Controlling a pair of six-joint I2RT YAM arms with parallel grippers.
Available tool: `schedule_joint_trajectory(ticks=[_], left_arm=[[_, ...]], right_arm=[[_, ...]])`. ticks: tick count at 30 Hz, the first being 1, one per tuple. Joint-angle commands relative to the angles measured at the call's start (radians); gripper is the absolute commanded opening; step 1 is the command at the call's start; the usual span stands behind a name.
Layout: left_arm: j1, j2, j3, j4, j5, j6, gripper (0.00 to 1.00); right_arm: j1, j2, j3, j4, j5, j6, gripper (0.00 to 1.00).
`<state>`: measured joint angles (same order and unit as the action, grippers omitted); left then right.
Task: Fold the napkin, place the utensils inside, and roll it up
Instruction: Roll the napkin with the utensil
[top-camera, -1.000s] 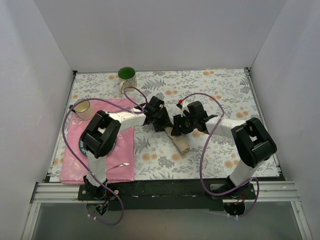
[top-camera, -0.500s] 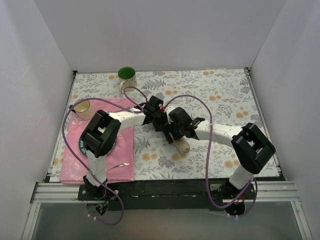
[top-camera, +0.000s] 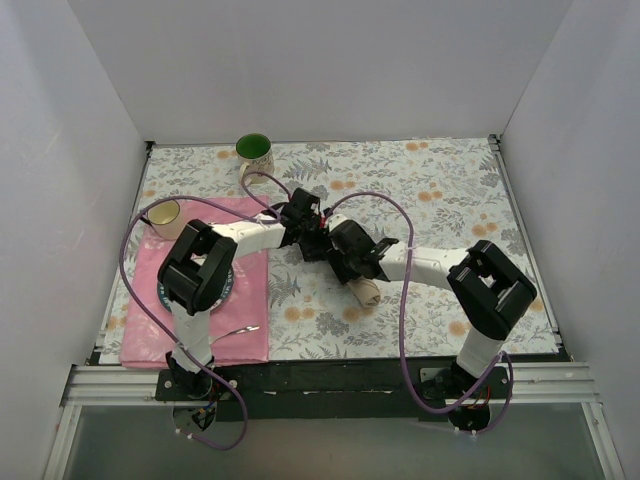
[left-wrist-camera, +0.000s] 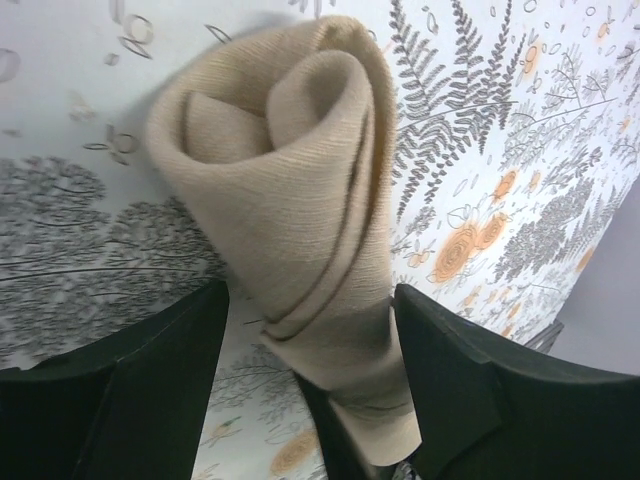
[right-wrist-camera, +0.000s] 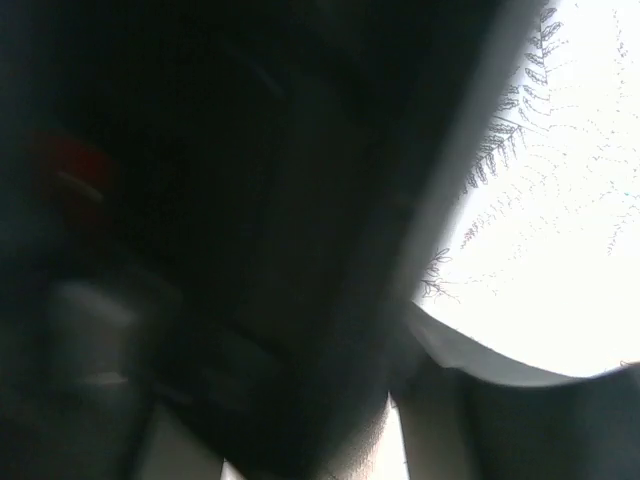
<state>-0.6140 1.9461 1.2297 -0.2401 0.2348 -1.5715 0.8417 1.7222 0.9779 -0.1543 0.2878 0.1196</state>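
Note:
The tan napkin (left-wrist-camera: 290, 180) lies rolled into a tube on the floral tablecloth (top-camera: 440, 190), its near end (top-camera: 364, 293) showing in the top view. My left gripper (left-wrist-camera: 307, 300) straddles the roll. Its right finger (left-wrist-camera: 470, 390) rests against the cloth and its left finger (left-wrist-camera: 140, 400) stands off with a gap, so it is open. My right gripper (top-camera: 348, 268) hovers close over the same roll, nearly touching the left gripper (top-camera: 322, 248). Its wrist view is dark and blurred, so its jaws are unreadable. One silver utensil (top-camera: 238, 330) lies on the pink placemat (top-camera: 150, 335).
A green-lined mug (top-camera: 254, 155) stands at the back left. A small yellowish cup (top-camera: 165, 217) sits at the placemat's far corner. A dark-rimmed white plate (top-camera: 226, 291) lies partly under my left arm. White walls enclose the table on three sides.
My right gripper has turned in place over the rolled napkin, up against the left gripper. The left gripper has barely moved. The roll stays in place.

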Motion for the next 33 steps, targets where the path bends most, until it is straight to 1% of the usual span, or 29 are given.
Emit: schedule_joint_trajectory(ticks=[1,3,5,7,11,17,19,20,22,23,25,26,28,29,33], left_arm=[[0.048,-0.044,-0.044,-0.114,-0.058,0.093,0.7],[0.054,-0.059,-0.036,-0.126,-0.063,0.114,0.72],[0.059,-0.075,-0.032,-0.133,-0.06,0.123,0.73],[0.068,-0.084,-0.033,-0.134,-0.052,0.126,0.74],[0.083,-0.108,-0.038,-0.136,-0.04,0.122,0.75],[0.114,-0.164,-0.007,-0.159,-0.037,0.134,0.76],[0.115,-0.186,0.005,-0.16,-0.034,0.145,0.77],[0.115,-0.188,0.013,-0.171,-0.029,0.151,0.77],[0.117,-0.196,0.028,-0.18,-0.028,0.154,0.77],[0.118,-0.199,0.03,-0.179,-0.019,0.153,0.77],[0.12,-0.205,0.033,-0.177,-0.019,0.153,0.77],[0.12,-0.21,0.034,-0.176,-0.017,0.153,0.77],[0.122,-0.214,0.037,-0.176,-0.009,0.153,0.77],[0.122,-0.22,0.042,-0.173,-0.005,0.153,0.78],[0.122,-0.243,0.044,-0.173,0.015,0.148,0.77]], right_arm=[[-0.03,-0.009,-0.039,0.028,0.004,0.037,0.56],[-0.049,-0.018,-0.047,0.036,-0.033,0.048,0.51],[-0.079,-0.024,-0.062,0.058,-0.087,0.057,0.48],[-0.111,-0.032,-0.068,0.07,-0.145,0.069,0.44],[-0.145,-0.03,-0.07,0.079,-0.208,0.086,0.37],[-0.188,-0.026,-0.082,0.105,-0.278,0.138,0.34],[-0.193,-0.018,-0.077,0.108,-0.282,0.137,0.33],[-0.194,-0.01,-0.076,0.107,-0.309,0.135,0.34],[-0.194,-0.01,-0.084,0.101,-0.323,0.118,0.44],[-0.193,-0.016,-0.088,0.102,-0.329,0.112,0.56],[-0.187,-0.032,-0.1,0.093,-0.337,0.094,0.64],[-0.184,-0.048,-0.102,0.085,-0.338,0.089,0.71],[-0.176,-0.065,-0.096,0.055,-0.338,0.075,0.76],[-0.176,-0.082,-0.091,0.049,-0.343,0.069,0.8],[-0.176,-0.099,-0.036,-0.004,-0.357,0.049,0.86]])
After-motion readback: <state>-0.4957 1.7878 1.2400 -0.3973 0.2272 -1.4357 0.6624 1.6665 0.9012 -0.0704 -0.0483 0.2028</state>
